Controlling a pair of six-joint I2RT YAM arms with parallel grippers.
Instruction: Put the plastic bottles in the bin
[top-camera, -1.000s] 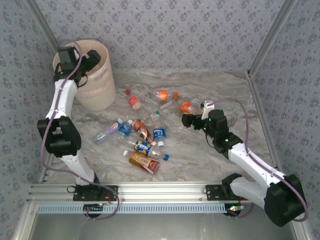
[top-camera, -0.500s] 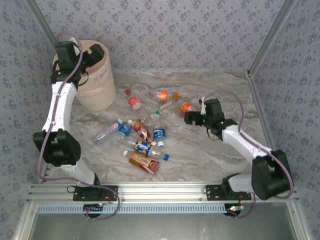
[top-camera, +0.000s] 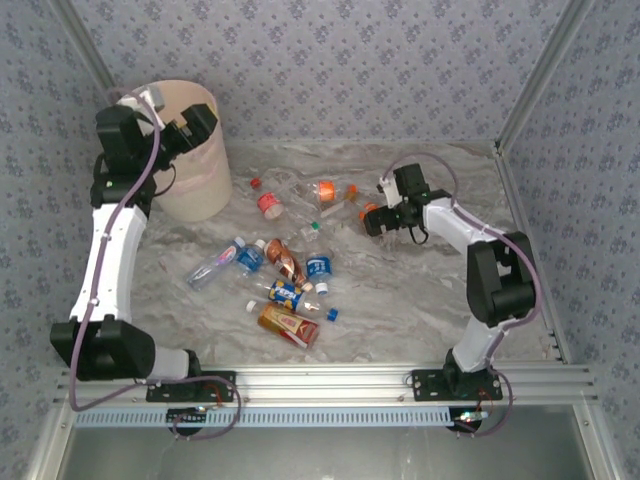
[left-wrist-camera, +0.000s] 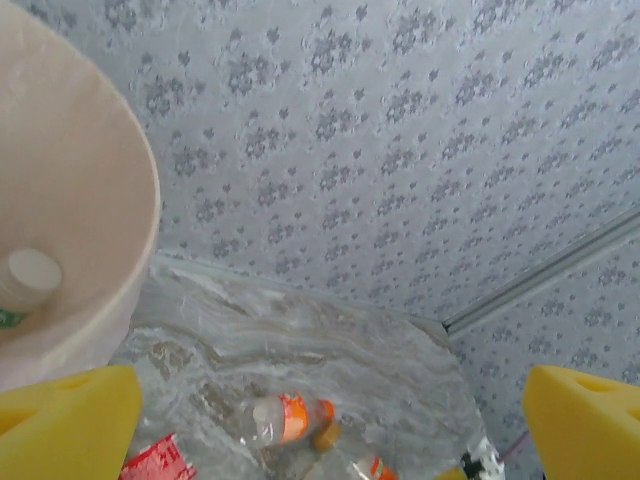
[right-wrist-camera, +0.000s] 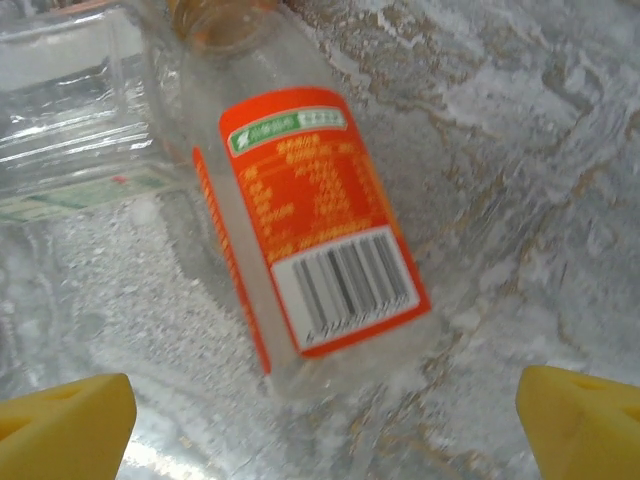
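Observation:
Several plastic bottles (top-camera: 285, 262) lie scattered on the marbled table. The pale pink bin (top-camera: 190, 160) stands at the back left. My left gripper (top-camera: 197, 125) hangs open and empty over the bin's right rim. In the left wrist view the bin's wall (left-wrist-camera: 80, 220) is on the left, with a white-capped bottle (left-wrist-camera: 25, 280) inside it. My right gripper (top-camera: 371, 223) is open, low over an orange-labelled bottle (top-camera: 374, 211). In the right wrist view that bottle (right-wrist-camera: 310, 220) lies flat just ahead of the open gripper (right-wrist-camera: 325, 430), untouched.
A clear bottle (right-wrist-camera: 70, 120) lies against the orange-labelled one's neck. An orange-capped bottle (top-camera: 325, 190) and a red-labelled one (top-camera: 270, 204) lie between the bin and my right gripper. Patterned walls close in the back and sides; a metal rail (top-camera: 330, 382) runs along the front.
My right arm has reached back and left, bringing its open gripper down to the orange-labelled bottle. My left arm has shifted a little left while its gripper stays over the bin.

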